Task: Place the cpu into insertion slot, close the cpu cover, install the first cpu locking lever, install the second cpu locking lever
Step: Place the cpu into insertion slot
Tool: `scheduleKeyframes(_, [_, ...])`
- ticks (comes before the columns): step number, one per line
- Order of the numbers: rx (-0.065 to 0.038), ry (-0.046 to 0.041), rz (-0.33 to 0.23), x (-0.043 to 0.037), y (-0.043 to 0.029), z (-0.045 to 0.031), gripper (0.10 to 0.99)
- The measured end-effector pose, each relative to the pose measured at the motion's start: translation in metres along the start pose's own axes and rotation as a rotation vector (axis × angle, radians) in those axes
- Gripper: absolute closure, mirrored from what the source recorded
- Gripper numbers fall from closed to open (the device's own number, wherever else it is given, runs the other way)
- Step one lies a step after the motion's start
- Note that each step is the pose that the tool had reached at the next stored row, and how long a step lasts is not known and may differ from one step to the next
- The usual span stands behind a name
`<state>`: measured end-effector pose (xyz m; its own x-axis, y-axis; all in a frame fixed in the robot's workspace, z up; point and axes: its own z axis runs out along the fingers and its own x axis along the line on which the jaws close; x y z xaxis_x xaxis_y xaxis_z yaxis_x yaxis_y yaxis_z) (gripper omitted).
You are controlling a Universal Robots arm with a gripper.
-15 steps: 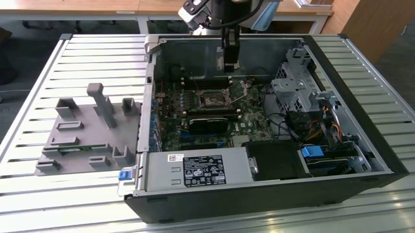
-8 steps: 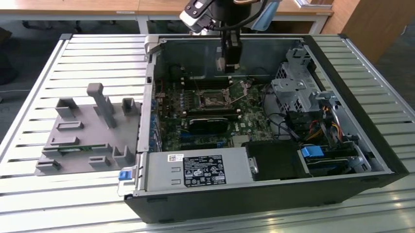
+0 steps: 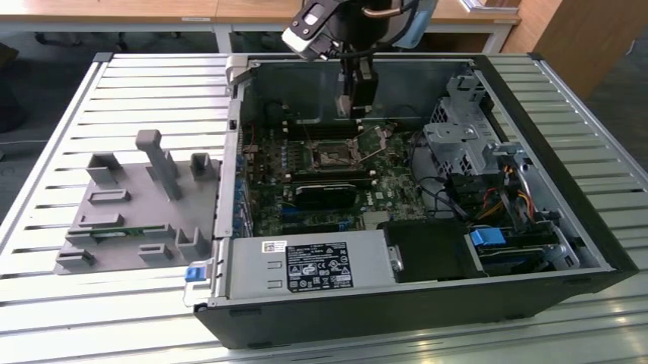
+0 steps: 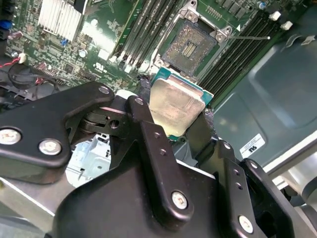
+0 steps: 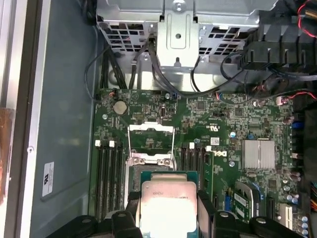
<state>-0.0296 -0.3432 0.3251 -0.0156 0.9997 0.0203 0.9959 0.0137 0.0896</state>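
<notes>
While hanging above the motherboard (image 5: 228,119) near its edge by the case wall (image 3: 294,87), pinching the cpu (image 4: 176,106) between the narrowed fingers of the gripper (image 4: 173,113), just short of the uncovered insertion slot (image 4: 190,44). Best lowered flat, corners matched, never slid across the contacts.

The arm (image 3: 350,30) hangs straight down from above, gripper (image 3: 357,102) pointing downward, its two fingers (image 4: 143,119) clamped against opposite edges of the cpu (image 4: 176,101).
</notes>
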Motion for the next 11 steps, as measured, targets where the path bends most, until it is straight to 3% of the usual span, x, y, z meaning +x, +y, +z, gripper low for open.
scheduleKeyframes(5, [0.0,0.0003,-0.002,-0.0001,-0.0008,0.0077,0.545])
scheduleKeyframes(11, [0.0,0.0003,-0.003,-0.0002,-0.0011,0.0107,0.545])
